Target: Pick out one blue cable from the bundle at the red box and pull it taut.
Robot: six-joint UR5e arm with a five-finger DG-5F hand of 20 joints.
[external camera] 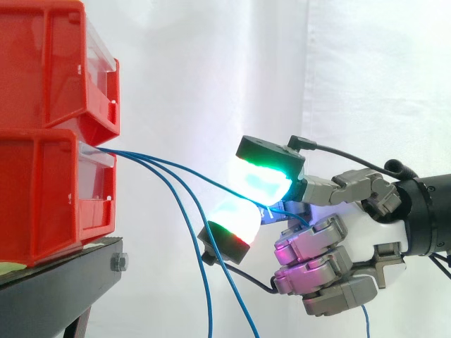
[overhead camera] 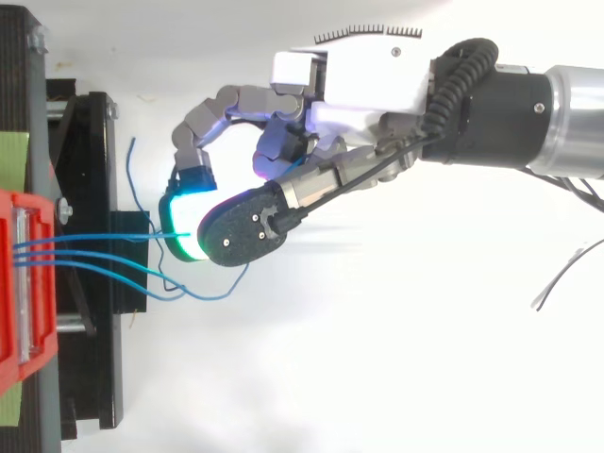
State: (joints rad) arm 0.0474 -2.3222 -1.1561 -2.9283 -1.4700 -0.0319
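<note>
While I'm watching, the hand is pinching one thin blue cable between glowing pads; it's running, seemingly taut, from the lower red bin.

From the lower of two stacked bins, cables run rightward, one seemingly into the hand.
</note>
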